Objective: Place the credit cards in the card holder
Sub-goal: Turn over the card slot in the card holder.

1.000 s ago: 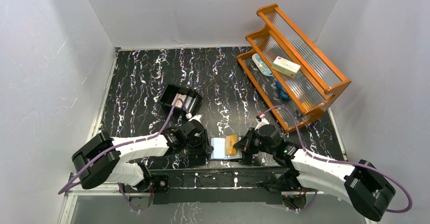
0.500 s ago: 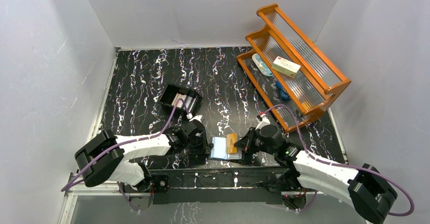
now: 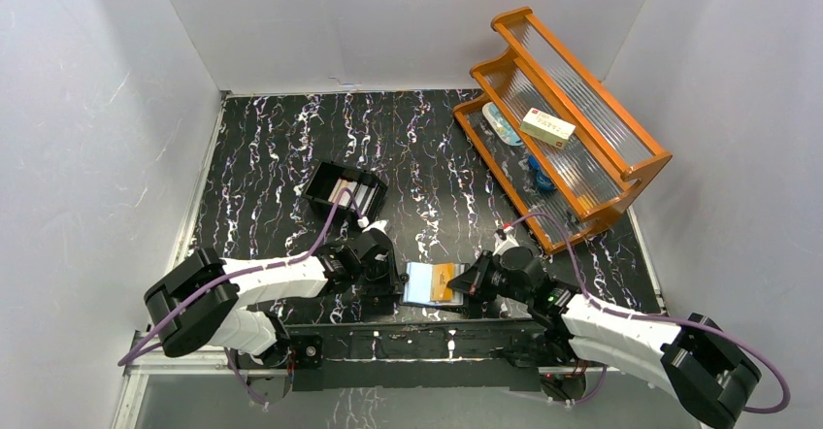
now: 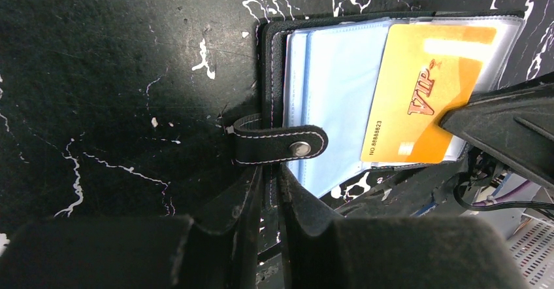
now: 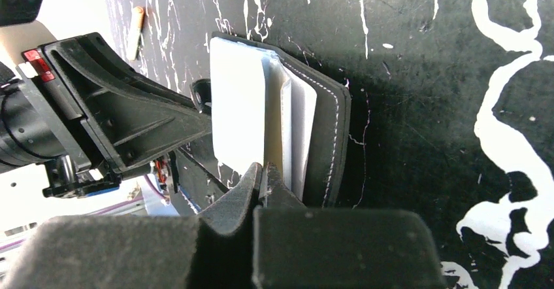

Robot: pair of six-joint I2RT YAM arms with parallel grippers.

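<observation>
Lying open on the tabletop (image 3: 291, 138), the card holder (image 4: 326, 73) is pinched at its tab-side edge by the left tool (image 4: 266, 194), while the right tool (image 5: 264, 174) clamps the orange VIP card (image 4: 418, 93) lying across its sleeves.

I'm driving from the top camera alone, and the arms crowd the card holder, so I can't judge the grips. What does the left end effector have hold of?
Observer: The left wrist view shows the left end effector pinched on the black cover edge of the card holder, next to its snap tab.
Operator: And the right one?
Observer: The right end effector is closed on an edge of the orange card, which lies across the clear sleeves.
Operator: Which face is up?
Observer: The printed face, reading VIP.
</observation>
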